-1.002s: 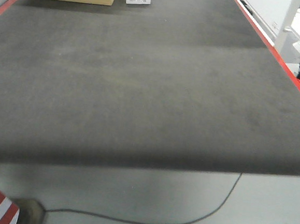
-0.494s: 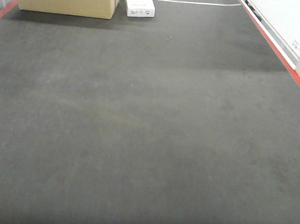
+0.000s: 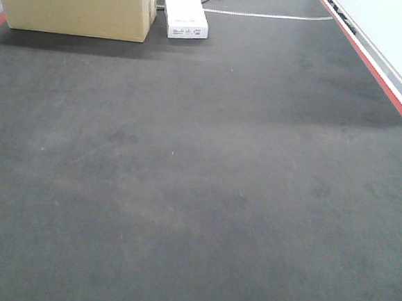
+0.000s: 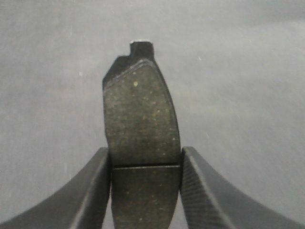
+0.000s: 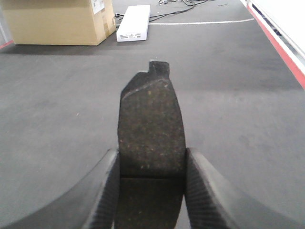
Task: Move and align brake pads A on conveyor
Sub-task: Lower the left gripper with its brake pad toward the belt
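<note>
One brake pad (image 4: 140,114) is pinched by the left gripper (image 4: 144,157), a second pad (image 5: 151,114) by the right gripper (image 5: 151,157). The label print on the white box (image 3: 185,10) cannot be read.

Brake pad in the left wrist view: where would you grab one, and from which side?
Across the pad's middle, at its groove, squeezing the two long edges from either side, as the left gripper does. It is narrow and flat-sided there.

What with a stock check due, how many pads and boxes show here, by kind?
Brake pads: 2, one in the left hand, one in the right hand
Cardboard box: 1
White box: 1
Total: 4
</note>
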Motion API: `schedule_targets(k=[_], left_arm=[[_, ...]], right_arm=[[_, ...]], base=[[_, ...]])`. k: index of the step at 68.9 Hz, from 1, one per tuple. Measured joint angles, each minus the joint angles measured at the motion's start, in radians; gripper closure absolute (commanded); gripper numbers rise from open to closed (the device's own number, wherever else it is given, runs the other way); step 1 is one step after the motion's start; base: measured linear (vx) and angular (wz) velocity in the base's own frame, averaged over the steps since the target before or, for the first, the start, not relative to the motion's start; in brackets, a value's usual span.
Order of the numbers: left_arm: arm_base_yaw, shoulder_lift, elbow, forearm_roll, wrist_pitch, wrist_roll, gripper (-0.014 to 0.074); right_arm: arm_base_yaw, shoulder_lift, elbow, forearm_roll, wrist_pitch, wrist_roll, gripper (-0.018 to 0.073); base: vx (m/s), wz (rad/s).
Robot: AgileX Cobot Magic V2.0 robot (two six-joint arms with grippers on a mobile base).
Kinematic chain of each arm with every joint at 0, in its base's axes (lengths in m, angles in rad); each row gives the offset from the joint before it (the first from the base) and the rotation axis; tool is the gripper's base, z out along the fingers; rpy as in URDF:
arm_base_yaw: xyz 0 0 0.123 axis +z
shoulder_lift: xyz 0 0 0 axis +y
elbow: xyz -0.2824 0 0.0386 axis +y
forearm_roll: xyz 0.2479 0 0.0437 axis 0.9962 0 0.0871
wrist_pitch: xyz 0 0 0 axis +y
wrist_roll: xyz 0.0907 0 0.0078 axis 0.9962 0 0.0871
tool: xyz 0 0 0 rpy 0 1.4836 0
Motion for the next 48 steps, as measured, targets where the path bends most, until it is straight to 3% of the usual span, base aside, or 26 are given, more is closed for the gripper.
schedule_targets(k=[48], left_arm=[[0.0,0.0,0.0,0.0,0.0,0.0,0.0603]], right_arm=[[0.0,0.0,0.0,0.0,0.0,0.0,0.057]], base=[[0.05,0.01]])
